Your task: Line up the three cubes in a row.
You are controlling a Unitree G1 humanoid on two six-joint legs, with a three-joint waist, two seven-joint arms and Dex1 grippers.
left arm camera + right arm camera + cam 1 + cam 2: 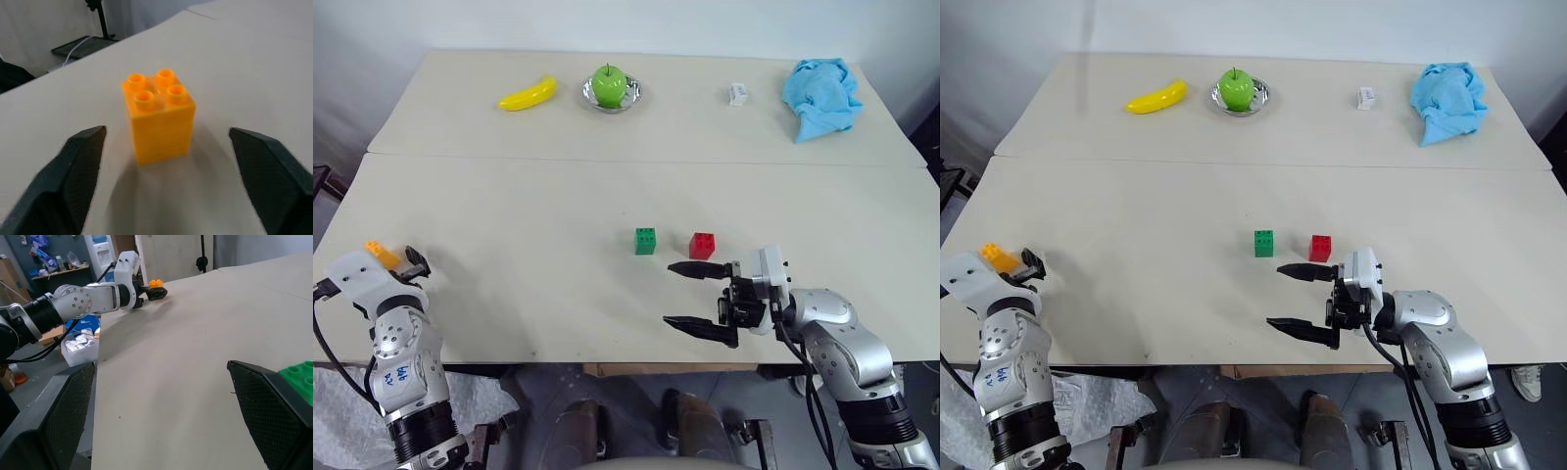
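In the left eye view, the green cube and the red cube are seen side by side near the middle of the front table, close together but apart, the red one at three o'clock from the green. The right gripper is held just at six o'clock of the red cube, its two black fingers spread wide with nothing between them. At the table's nine o'clock edge the orange cube is partly hidden behind the left gripper's white housing, so its lower part cannot be made out. Across the far table a banana, a green apple on a small metal dish, a small white box and a crumpled blue cloth are laid out from ten o'clock to two o'clock.

In the right eye view the same layout is shown; the left gripper's fingers are mostly hidden by its body, and their spread cannot be read here.

In the left wrist view the orange cube is seen upright, studs up, resting on the table between the two black fingers, with clear gaps on both sides: the jaws are parted and nothing is gripped.

In the right wrist view the right gripper's fingers are seen wide apart. Only a corner of the green cube is shown, cut off at the frame edge. Far across the table the left gripper is seen with the orange cube at its tip, too small for contact to be judged.
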